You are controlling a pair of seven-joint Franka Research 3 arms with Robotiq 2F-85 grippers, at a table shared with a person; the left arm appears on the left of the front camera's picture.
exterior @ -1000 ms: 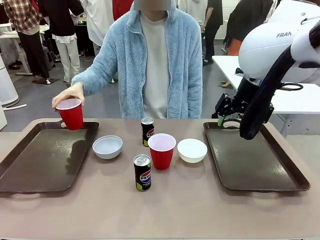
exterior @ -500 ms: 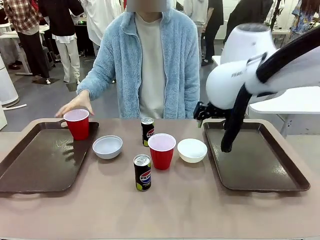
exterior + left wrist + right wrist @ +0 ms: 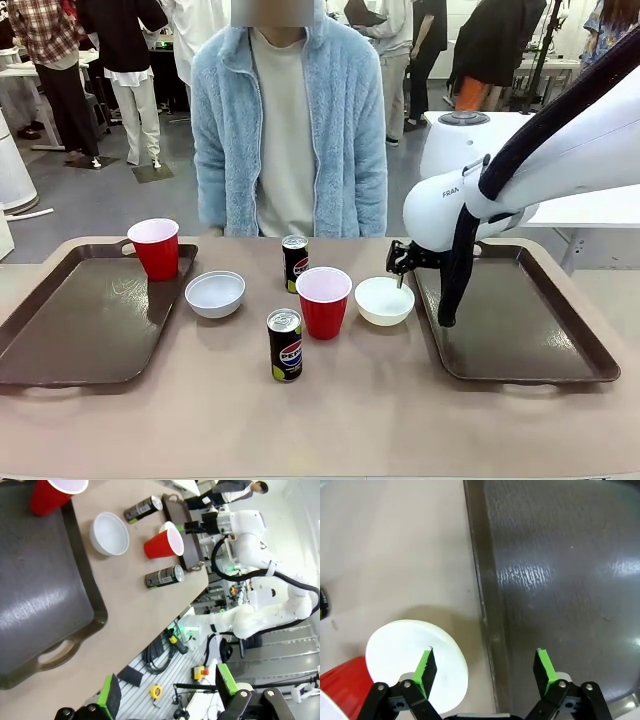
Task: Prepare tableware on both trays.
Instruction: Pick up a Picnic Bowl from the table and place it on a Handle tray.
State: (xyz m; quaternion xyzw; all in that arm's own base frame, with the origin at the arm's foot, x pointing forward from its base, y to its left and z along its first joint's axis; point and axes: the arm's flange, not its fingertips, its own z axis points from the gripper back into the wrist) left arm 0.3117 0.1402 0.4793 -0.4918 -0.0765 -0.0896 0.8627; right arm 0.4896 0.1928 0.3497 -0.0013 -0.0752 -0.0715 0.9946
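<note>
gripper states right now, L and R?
Left gripper: open, empty.
Right gripper: open, empty, hovering above the white bowl and the right tray rim.

Tan table (image 3: 400,420), with a white bowl (image 3: 384,300) under one finger of the spread right gripper (image 3: 484,654) and the rim of a brown tray (image 3: 520,345) under the other, bowl and tray near each other but apart. Past the bowl from the gripper, a red cup (image 3: 323,302) just beside it, a black can (image 3: 294,262) on the cup's person side and a second can (image 3: 285,345) on its robot side. Farther still from the gripper, a second bowl (image 3: 215,293), and farthest off the other tray (image 3: 70,340), just beside that bowl.
</note>
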